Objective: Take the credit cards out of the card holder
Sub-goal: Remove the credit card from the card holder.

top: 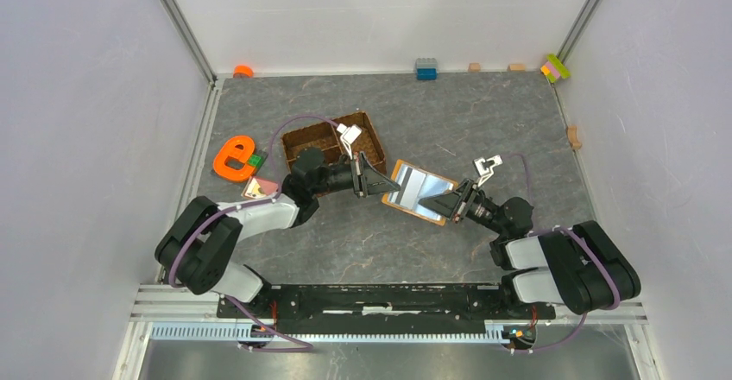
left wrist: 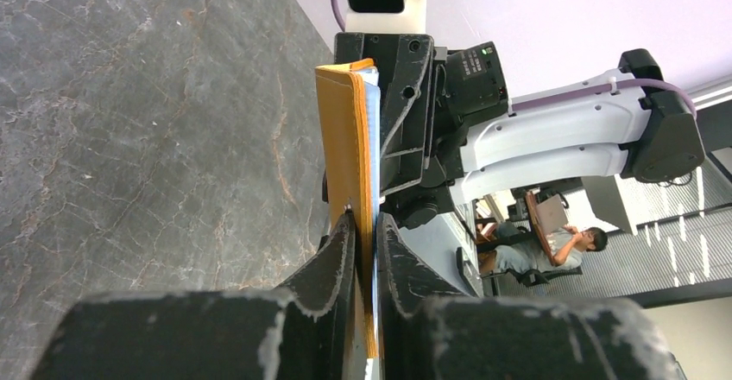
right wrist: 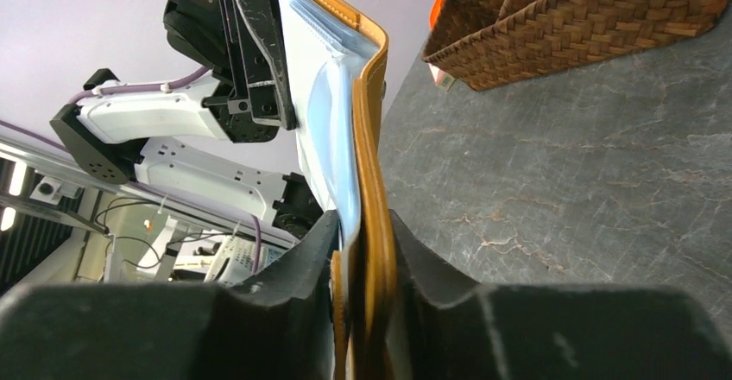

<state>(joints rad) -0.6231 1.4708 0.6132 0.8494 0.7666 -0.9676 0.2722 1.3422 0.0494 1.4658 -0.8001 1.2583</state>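
The orange-tan card holder (top: 420, 186) hangs open above the middle of the table, its pale blue-grey lining facing up. My left gripper (top: 386, 186) is shut on its left edge, and my right gripper (top: 446, 204) is opening at its right edge. The left wrist view shows the card holder (left wrist: 345, 129) edge-on, pinched in the left gripper (left wrist: 366, 220). The right wrist view shows the holder (right wrist: 369, 95) between the right gripper's opening fingers, lining bulging left. I cannot tell whether credit cards sit in the slots. A pale flat piece (top: 259, 187), perhaps a card, lies beside the left arm.
A brown woven divided tray (top: 293, 138) stands just behind the left gripper, and its wall (right wrist: 561, 17) also shows in the right wrist view. An orange e-shaped toy (top: 233, 157) lies to its left. Toy bricks (top: 425, 69) line the back wall.
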